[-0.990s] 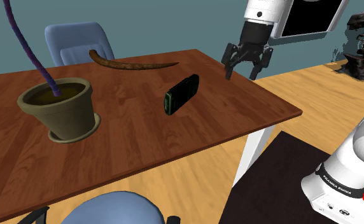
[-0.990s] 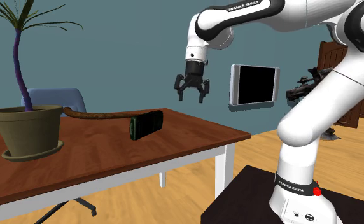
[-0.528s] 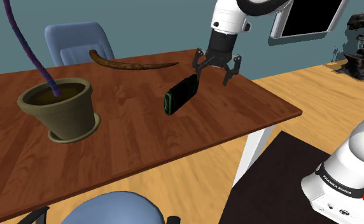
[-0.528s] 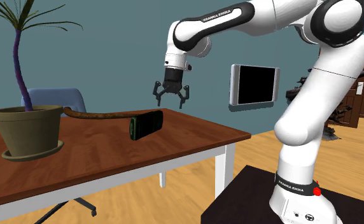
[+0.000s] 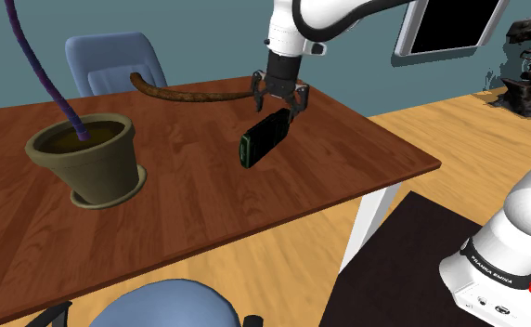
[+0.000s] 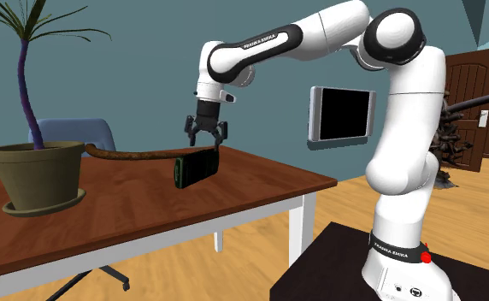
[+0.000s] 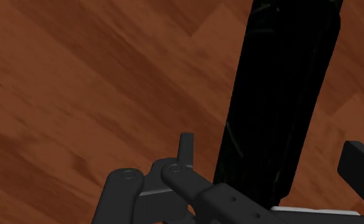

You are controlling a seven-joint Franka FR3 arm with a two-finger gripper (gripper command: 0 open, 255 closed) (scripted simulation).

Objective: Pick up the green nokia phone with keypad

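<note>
end effector (image 5: 279, 102) fingers apart, straddling the far end of the phone (image 5: 264, 137); wrist view shows a gap on both sides, no contact. phone sits mid table (image 5: 366, 158), a dark slab with green trim at the near end. keypad can't be made out, surface reads as glossy black. table is wood-grain brown. curved brown stick (image 5: 194, 94) behind, thin tip lost against the end effector. olive pot (image 5: 87, 158) well apart, purple stem cut off up top.
</note>
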